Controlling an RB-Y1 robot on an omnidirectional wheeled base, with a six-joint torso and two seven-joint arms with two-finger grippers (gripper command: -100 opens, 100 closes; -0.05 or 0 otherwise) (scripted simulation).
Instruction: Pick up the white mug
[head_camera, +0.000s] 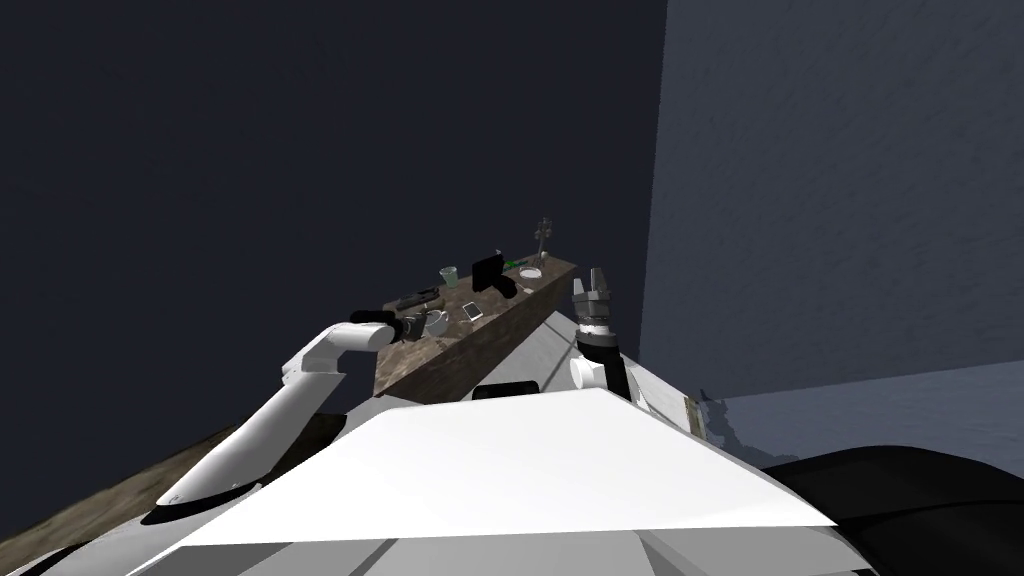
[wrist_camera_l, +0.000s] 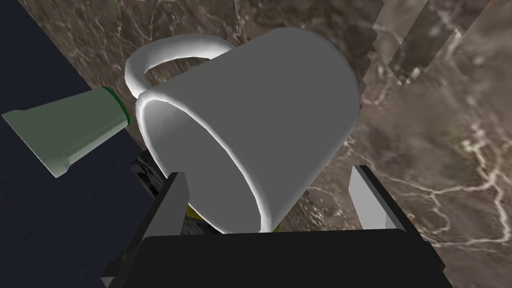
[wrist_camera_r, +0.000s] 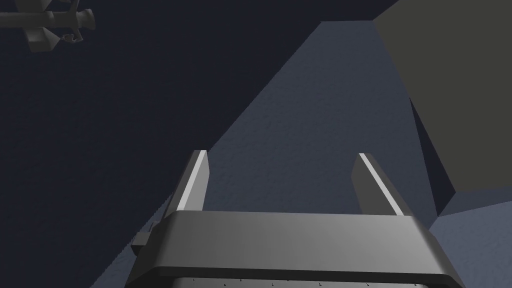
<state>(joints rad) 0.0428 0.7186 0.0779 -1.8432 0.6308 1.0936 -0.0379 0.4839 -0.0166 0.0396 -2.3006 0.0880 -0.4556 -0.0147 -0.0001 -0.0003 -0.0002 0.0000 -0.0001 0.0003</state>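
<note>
White mug (wrist_camera_l: 260, 115) sits partly between the left hand's (wrist_camera_l: 267, 172) parted fingers (wrist_camera_l: 370, 200).

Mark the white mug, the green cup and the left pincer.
white mug (wrist_camera_l: 280, 100): left wrist view, on its outer side wall.
green cup (wrist_camera_l: 70, 130): left wrist view, mid side wall.
left pincer (wrist_camera_l: 267, 172): left wrist view, midway between its fingertips.

A dim household room: blue-grey walls (head_camera: 830, 200) fill the upper frame, and a marbled brown bench (head_camera: 500, 308) at centre carries a white mug (head_camera: 436, 322), a green cup (head_camera: 449, 275) and a phone (head_camera: 472, 312).
</note>
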